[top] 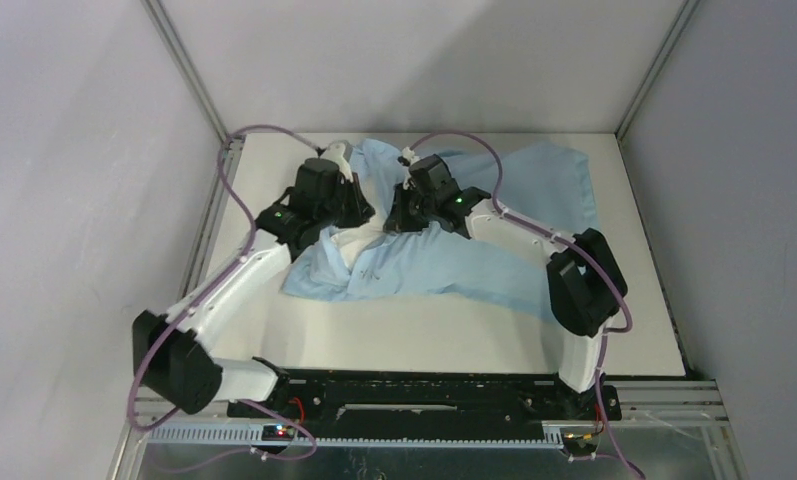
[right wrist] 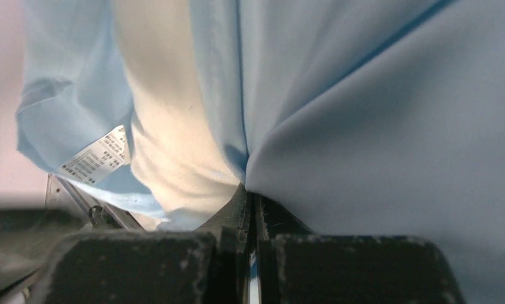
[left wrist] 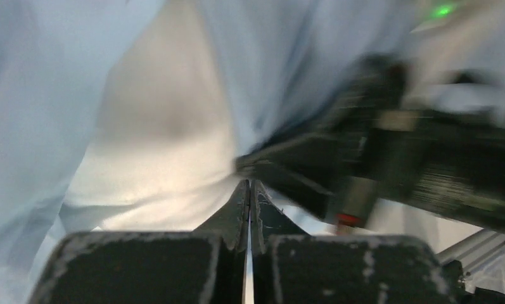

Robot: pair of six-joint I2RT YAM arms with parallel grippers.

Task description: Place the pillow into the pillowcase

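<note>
— Two grippers are seen from the top camera, both brought together over the far middle of the table point(top: 454, 330). What is laid out there?

— The pillowcase point(top: 494, 225) is spread in light blue folds across the far half of the table. The pillow point(top: 359, 243) shows only as a white wedge in an opening at the near left of the cloth; it appears partly inside. The left gripper point(top: 349, 205) and the right gripper point(top: 399, 215) are set close on either side of that opening.

— And from the left wrist?

— The left gripper point(left wrist: 248, 187) is seen with its jaws pressed together, tips at the line where pillow point(left wrist: 154, 152) meets pillowcase point(left wrist: 40, 114). Whether cloth is pinched cannot be told from this view. The right arm's dark body is blurred on the right.

— From the right wrist?

— The right gripper point(right wrist: 249, 193) is closed on the pillowcase point(right wrist: 376, 126), whose folds fan out from the jaw tips. The pillow point(right wrist: 173, 126) lies just left of the pinched edge, and a printed label point(right wrist: 96, 158) is sewn on the cloth beyond.

— Which step is judged to be in hand?

— The mouth is being held while the pillow is worked in. Next, the hem would probably need to be drawn over the uncovered end without the hold being lost.
</note>
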